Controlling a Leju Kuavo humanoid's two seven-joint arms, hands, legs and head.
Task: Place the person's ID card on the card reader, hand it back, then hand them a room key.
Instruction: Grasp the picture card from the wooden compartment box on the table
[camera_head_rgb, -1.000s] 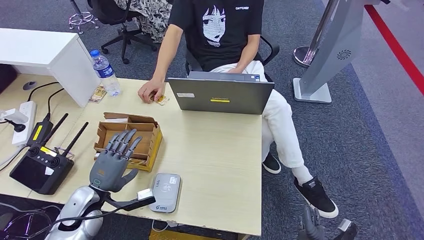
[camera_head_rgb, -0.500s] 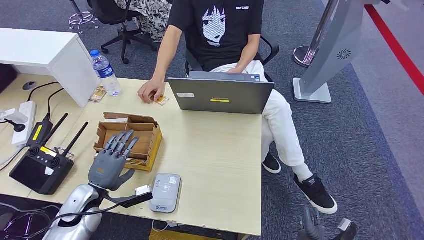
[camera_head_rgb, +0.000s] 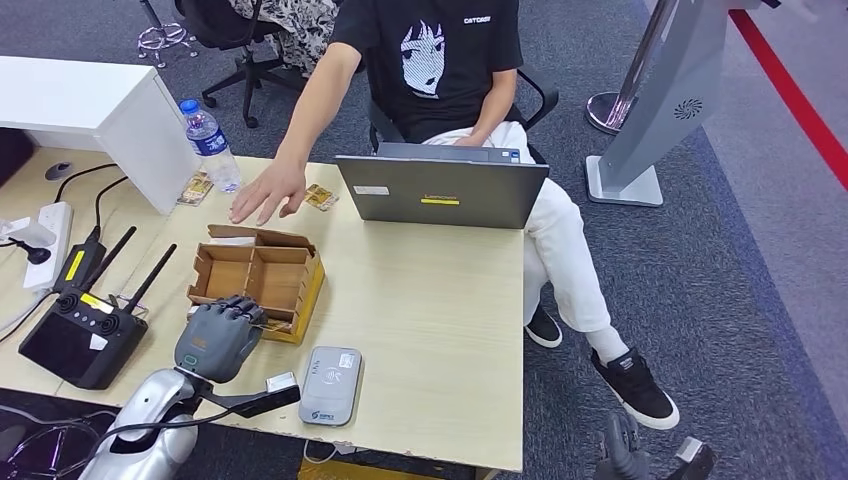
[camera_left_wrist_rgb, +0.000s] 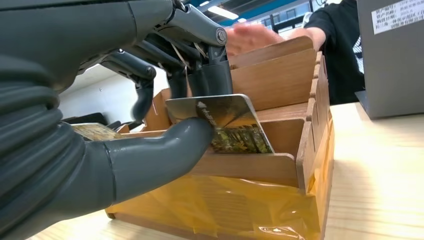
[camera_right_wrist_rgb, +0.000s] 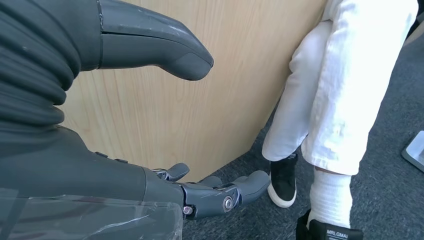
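Wooden and partly wrapped in yellow film, the divided card box (camera_head_rgb: 262, 279) sits on the desk (camera_head_rgb: 430, 300), and my left hand (camera_head_rgb: 216, 336) is at its near edge, at about 7 o'clock from the box's middle. From the left wrist camera I can see the left hand (camera_left_wrist_rgb: 125, 125) pinching a room key card (camera_left_wrist_rgb: 227, 122) between thumb and fingers (camera_left_wrist_rgb: 210, 75), the card tilted just above the box's front compartment. At 4 o'clock from the box lies the grey card reader (camera_head_rgb: 331, 384), apart from it on the desk. At 12 o'clock the person's hand (camera_head_rgb: 268, 190) hovers palm down past the box's far side, beside a laptop (camera_head_rgb: 440, 190). My right hand (camera_right_wrist_rgb: 150, 150) hangs below the desk edge, fingers apart and holding nothing.
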